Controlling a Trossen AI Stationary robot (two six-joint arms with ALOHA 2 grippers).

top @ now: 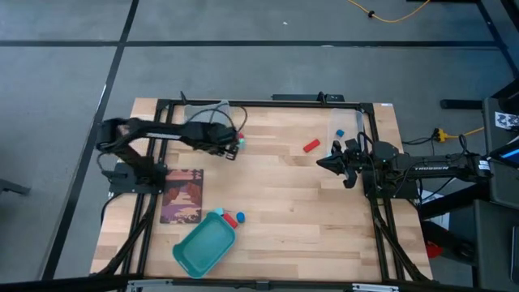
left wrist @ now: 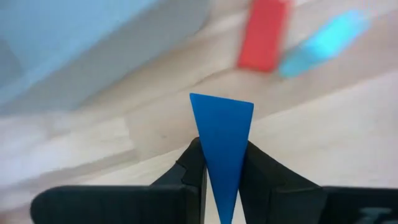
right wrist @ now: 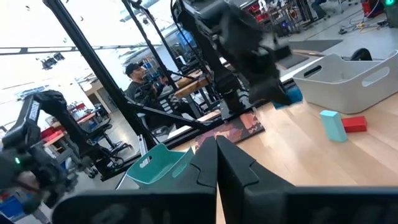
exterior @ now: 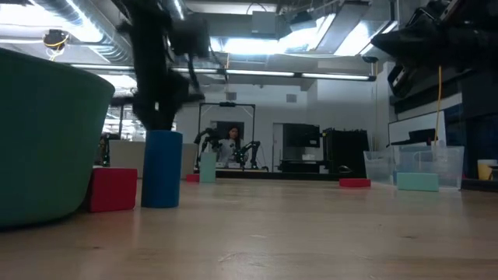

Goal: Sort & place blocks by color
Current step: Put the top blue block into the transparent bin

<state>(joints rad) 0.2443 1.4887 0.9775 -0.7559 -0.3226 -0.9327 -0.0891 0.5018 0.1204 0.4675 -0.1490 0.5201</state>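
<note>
Item one: my left gripper (top: 233, 147), upper left-centre of the high view, near the table's far edge. In the left wrist view its fingers (left wrist: 189, 171) are clamped tight on a dark blue wedge block (left wrist: 221, 146), thin end down between the pads and wide end sticking out past the tips.

Item two: my right gripper (top: 324, 163), right of centre in the high view, hanging over a light cyan block. In the right wrist view the two fingers (right wrist: 205, 163) are pressed together with nothing between them.

Item three: loose blocks. A red block (top: 311, 146) lies flat just up and left of the right gripper. A small blue block (top: 340, 132) sits in the clear bin (top: 347, 122) at the upper right of the table. A red block (top: 230, 219) and a blue cylinder (top: 240, 216) stand near the upper right corner of the teal tray (top: 204, 244), lower centre. In the low view I count a light cyan block (exterior: 207, 166) standing far back and another (exterior: 418, 181) lying at right.

Item four: a picture card (top: 182, 195) lies flat at the left, just above the tray.

Item five: a person (exterior: 230, 145) far behind the table in the low view.
</note>
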